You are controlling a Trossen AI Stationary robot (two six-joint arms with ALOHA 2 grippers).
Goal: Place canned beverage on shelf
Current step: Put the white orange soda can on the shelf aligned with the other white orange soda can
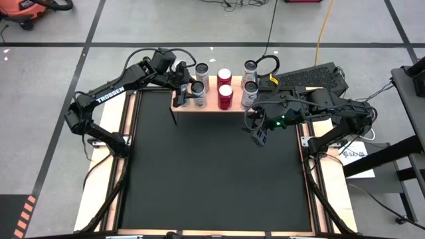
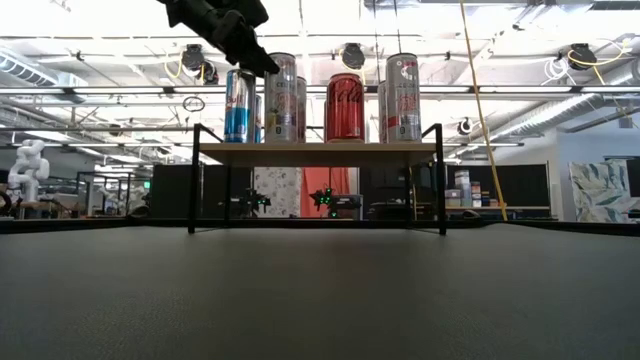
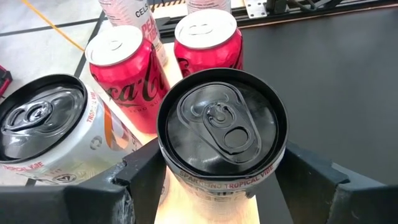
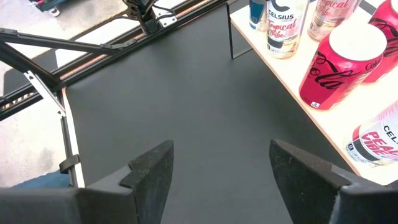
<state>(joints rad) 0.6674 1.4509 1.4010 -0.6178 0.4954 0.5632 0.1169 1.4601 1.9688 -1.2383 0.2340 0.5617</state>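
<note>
Celsius Tropical Vibe can (image 3: 222, 134) sat upright between your left gripper's (image 3: 221, 186) two dark fingers (image 3: 140, 174), one finger on each side of its body, so that gripper was spread just to the can's width; whether the pads actually pressed on it, you could not tell. It stood on the light-wood shelf (image 1: 211, 104), at the end under your left arm. Beyond those fingers stood two red Coca-Cola cans (image 3: 127, 78), and beside one finger a second Celsius can (image 3: 46, 134). From table height, you saw a blue-and-silver can (image 2: 240, 106) at that same end of the row. Your right gripper (image 4: 217, 168) hung over the black mat (image 4: 186, 106), its fingers wide apart with nothing between them, the shelf edge and its cans off to one finger's side
</note>
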